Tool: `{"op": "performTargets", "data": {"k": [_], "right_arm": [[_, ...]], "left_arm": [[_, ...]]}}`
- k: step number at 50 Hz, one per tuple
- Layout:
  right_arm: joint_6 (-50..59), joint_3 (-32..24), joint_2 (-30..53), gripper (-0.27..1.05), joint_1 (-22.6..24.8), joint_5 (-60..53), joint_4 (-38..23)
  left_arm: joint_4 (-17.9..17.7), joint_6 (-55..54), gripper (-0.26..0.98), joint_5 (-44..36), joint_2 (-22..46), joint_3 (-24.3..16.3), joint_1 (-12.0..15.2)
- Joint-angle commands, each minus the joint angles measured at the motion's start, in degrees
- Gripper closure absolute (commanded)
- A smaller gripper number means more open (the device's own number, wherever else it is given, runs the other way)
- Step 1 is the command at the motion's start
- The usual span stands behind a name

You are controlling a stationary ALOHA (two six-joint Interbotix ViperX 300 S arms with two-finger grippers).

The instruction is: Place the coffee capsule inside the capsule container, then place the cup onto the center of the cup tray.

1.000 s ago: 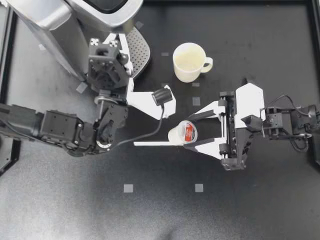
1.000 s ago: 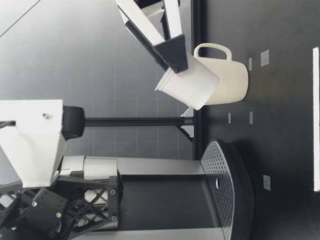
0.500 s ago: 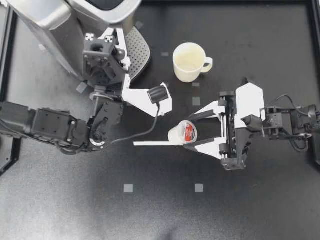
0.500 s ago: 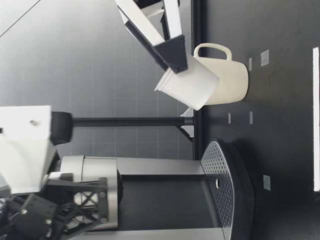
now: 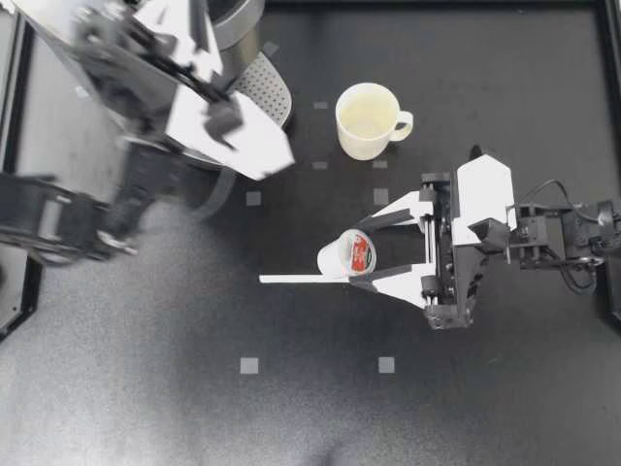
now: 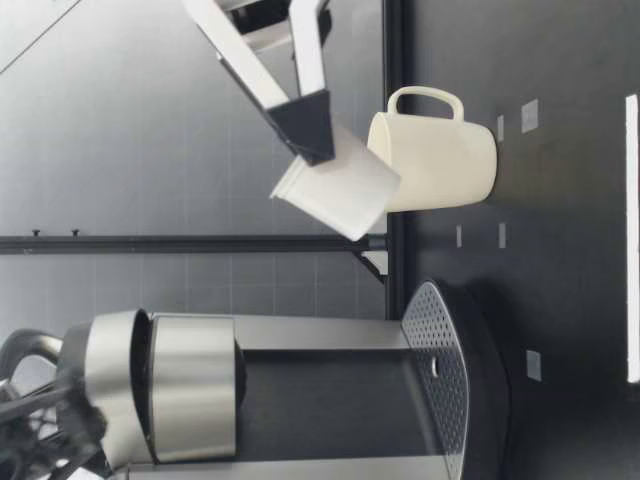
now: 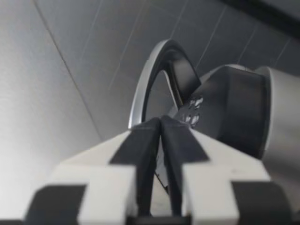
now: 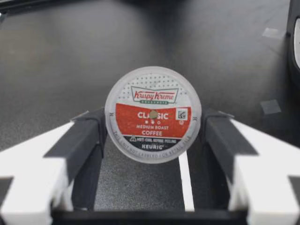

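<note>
Capsule aloft over the table's middle; machine well apart, at the far left corner

My right gripper [image 5: 361,254] clamps the coffee capsule [image 5: 342,255] from both sides, foil toward the wrist, body pointing at the coffee machine [image 6: 300,350]; my left gripper [image 5: 175,34], fingers pressed together and apparently empty, hangs by its open lid [image 7: 140,93].

The coffee machine [image 6: 300,400] occupies the back left corner of the counter [image 5: 310,408], with the cup tray [image 5: 264,92] at its base on the right side. The cup [image 5: 367,120] stands upright on the counter, right of the tray and apart from it. The capsule [image 5: 337,258] is clear above the counter's centre, in front of the cup, between the jaws of the right gripper [image 5: 357,256].
</note>
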Motion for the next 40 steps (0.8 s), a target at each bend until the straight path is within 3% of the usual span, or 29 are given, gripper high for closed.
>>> {"op": "performTargets", "data": {"k": [1,23,40], "right_arm": [[0.09,-1.23,-1.58,0.21,-0.26,-0.44,-0.09],[0.44,-4.04,-1.76,0.21,-0.26,-0.88,-0.09],[-0.35,-5.98,-2.02,0.21,-0.44,-1.05,-0.09]], "left_arm": [[0.53,-2.81,0.54,-1.23,-4.22,0.62,1.23],[1.76,-22.06,0.54,-17.23,-17.67,9.49,10.28],[2.20,-31.29,0.54,-30.32,-26.10,13.89,18.46]]}}
